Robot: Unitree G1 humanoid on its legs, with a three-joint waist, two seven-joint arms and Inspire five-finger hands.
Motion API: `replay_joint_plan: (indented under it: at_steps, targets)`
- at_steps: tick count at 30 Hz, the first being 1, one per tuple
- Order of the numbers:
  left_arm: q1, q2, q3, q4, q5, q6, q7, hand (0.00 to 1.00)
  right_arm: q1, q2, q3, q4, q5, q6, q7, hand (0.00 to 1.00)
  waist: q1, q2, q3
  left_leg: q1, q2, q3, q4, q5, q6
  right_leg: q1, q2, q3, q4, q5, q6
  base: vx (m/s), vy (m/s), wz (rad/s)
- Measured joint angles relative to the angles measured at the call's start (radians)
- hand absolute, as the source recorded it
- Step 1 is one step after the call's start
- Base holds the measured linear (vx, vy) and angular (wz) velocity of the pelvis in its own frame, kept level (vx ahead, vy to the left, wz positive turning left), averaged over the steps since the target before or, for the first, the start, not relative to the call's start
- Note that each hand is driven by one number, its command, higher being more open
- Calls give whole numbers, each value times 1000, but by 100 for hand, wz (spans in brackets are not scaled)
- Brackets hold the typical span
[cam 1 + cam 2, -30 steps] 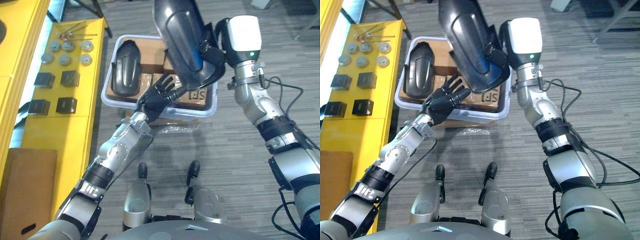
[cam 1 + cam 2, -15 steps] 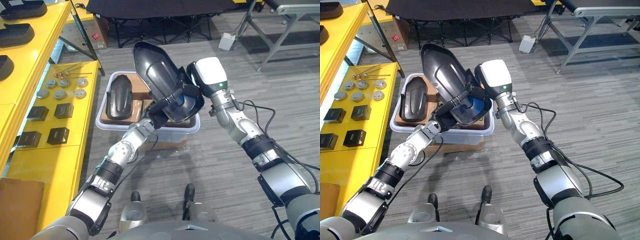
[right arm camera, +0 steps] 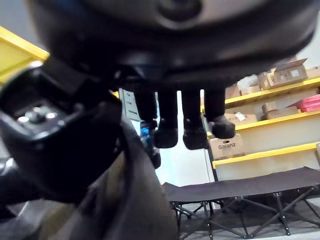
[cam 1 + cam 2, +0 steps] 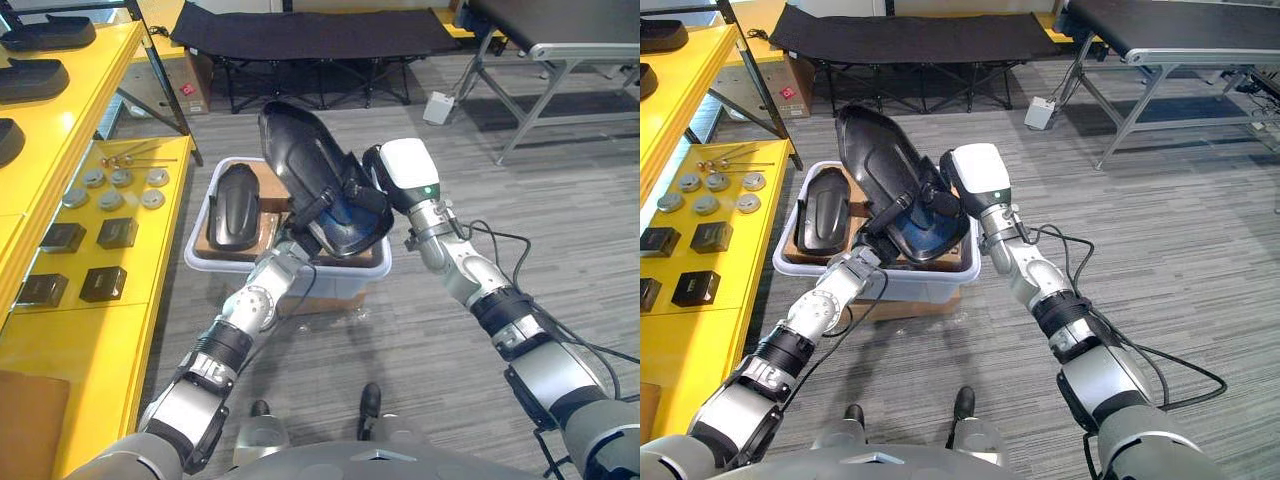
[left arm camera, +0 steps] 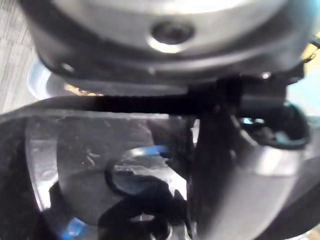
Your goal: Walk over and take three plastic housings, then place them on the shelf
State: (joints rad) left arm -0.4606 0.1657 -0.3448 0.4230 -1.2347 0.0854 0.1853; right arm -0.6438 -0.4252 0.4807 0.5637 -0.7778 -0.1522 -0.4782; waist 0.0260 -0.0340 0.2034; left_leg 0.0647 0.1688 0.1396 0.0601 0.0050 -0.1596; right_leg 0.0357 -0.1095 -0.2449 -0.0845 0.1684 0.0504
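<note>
Status: transfer step, by my read. Left eye view: glossy black elongated plastic housing (image 4: 318,178) is up in the air above the white plastic bin (image 4: 340,283), tilted, hollow side facing the camera. Right hand (image 4: 368,190) is on its right-hand rim, and left hand (image 4: 298,230) is closing on its left-hand rim. A second black plastic housing (image 4: 232,205) lies in the bin on cardboard, apart from both hands. Yellow metal shelf (image 4: 150,262) runs along my left, with dark housings (image 4: 35,80) sitting on its top tier. Right eye view: same layout, and the left hand's fingers are hidden behind the shell here too. Left wrist view: the hollow inside of the housing sits right up against the hand; I can't tell whether it's curled or flat. Right wrist view: fingers (image 3: 192,135) hook over the housing's edge with the thumb bearing on the other face, so I call the right hand clamped on it. Pick looks done; placing isn't. Next move calls for the left hand to close on the rim and take the shell over, and the right hand to open and let go. Then set it down on a free stretch of a tier. The bin piece comes after that.
</note>
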Motion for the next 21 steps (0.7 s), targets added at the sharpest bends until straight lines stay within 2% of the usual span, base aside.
replay_joint_plan:
  at_steps: [3, 4, 6, 9, 12, 16, 19, 21]
  targets:
    - [16, -5, -2, -1, 47, -23, 11, 0, 15, 20, 1, 0, 0, 7, -13, 0, 0, -6, -16, 2, 0, 0, -3, 0, 0, 0, 0, 0, 0, 0, 0, 0, 0, 0]
    - [26, -13, -2, -3, 66, -39, 11, 0, 23, 28, -1, 0, 9, 11, -15, 100, 1, -9, -22, 4, -1, 0, -3, -1, 0, 2, 0, -1, 0, 0, 0, 0, 0, 0]
    - [43, -24, -2, -10, 97, -52, 11, 0, 43, 31, -3, -4, 26, 11, -25, 100, 4, -11, -24, 14, -1, 0, -6, -2, 0, 11, 0, -1, 0, 0, 0, 0, 0, 0]
    - [86, -33, -1, -70, 151, -93, 11, 0, 136, 37, -37, -105, 64, -9, -58, 100, 2, -13, -27, 15, -2, -1, -7, -5, 0, 14, -2, -3, 0, -9, 5, 0, 0, 0]
    - [151, -33, 12, -159, 228, -142, 31, 0, 239, 38, -83, -236, 131, -63, -85, 100, -4, -10, -28, 17, 0, -1, -7, -8, 2, 14, 1, -2, 0, -12, 7, -2, 0, -1]
    - [260, -60, 74, -318, 412, -202, 56, 0, 385, 66, -147, -452, 290, -162, -70, 100, -6, 4, -38, 24, 6, 12, -5, -13, -7, 14, 7, 5, 0, -15, 4, 7, 2, -7]
    - [360, -73, 123, -420, 596, -244, 69, 0, 458, 117, -232, -582, 407, -198, -48, 100, -7, 17, -57, 29, 14, 21, 6, -25, -11, 18, 13, 10, 0, -21, 4, 22, 3, -8]
    - [435, -76, 150, -478, 702, -266, 80, 0, 514, 130, -287, -650, 473, -200, -32, 100, -7, 22, -74, 31, 16, 23, 6, -31, -11, 17, 15, 11, 0, -26, 4, 11, 5, -2]
